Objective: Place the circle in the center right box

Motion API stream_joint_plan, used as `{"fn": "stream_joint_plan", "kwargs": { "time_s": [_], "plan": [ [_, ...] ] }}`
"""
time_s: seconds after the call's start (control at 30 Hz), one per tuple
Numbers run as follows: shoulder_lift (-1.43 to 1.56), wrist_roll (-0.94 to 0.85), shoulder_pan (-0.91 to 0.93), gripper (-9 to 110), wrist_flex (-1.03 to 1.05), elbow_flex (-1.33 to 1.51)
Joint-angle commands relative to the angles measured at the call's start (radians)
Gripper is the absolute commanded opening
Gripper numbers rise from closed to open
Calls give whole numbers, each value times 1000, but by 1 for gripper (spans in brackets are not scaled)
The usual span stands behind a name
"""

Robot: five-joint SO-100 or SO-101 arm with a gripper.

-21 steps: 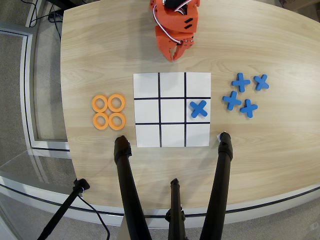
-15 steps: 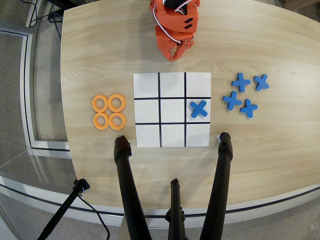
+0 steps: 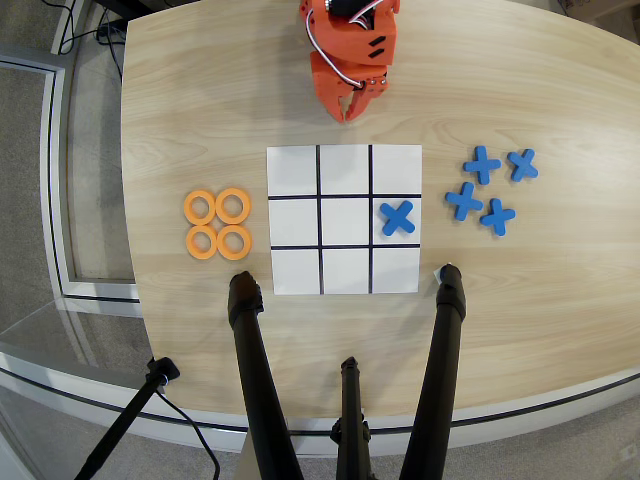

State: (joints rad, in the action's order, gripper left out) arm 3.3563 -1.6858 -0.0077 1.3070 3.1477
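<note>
Your gripper (image 3: 352,108) hangs just beyond the board's top edge, fingers nearly together, empty. Four orange rings (image 3: 217,224) sit left of it (overhead view); center left box (image 3: 293,221) bare, opposite the blue cross (image 3: 397,218)

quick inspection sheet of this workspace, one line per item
surface: light wooden table, bare apart from the items listed
job's things: four orange rings in a two-by-two cluster left of the white nine-cell board in the overhead view; middle-row left cell empty
clutter: one blue cross in the middle-row right cell; four more blue crosses right of the board
grippers: orange gripper beyond the board's top edge, holding nothing, jaws look nearly closed
cables: white wires on the arm; black cable by the floor stand
surroundings: black tripod legs at the near edge; grey floor
</note>
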Motion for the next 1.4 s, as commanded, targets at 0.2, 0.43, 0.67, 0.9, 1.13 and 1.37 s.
{"fn": "stream_joint_plan", "kwargs": {
  "time_s": [0.2, 0.43, 0.67, 0.9, 1.13, 1.37],
  "plan": [
    [0, 5, 2, 0, 2, 55],
    [0, 5, -81, 0, 2, 55],
    [-5, 5, -66, 0, 3, 55],
    [-57, 3, -35, 0, -32, 23],
    [-222, 100, -2, 5, -57, -206],
    [-419, 127, 51, 9, -103, -417]
  ]
}}
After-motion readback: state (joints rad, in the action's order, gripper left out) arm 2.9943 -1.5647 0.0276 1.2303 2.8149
